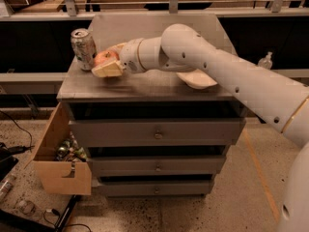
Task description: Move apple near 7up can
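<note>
The 7up can (83,48) stands upright at the left end of the grey cabinet top (145,86), silver and green with a silver lid. The red-orange apple (106,58) sits just right of the can, between the tan fingers (108,70) of my gripper (107,62). The gripper reaches in from the right on the white arm and is open around the apple, low over the top. Only the apple's upper part shows; the rest is hidden by the fingers.
A white bowl (197,79) lies on the top to the right, partly under my arm. Below are grey drawers (155,133). A cardboard box (60,158) with cans stands on the floor at the cabinet's left side. Cables lie on the floor at lower left.
</note>
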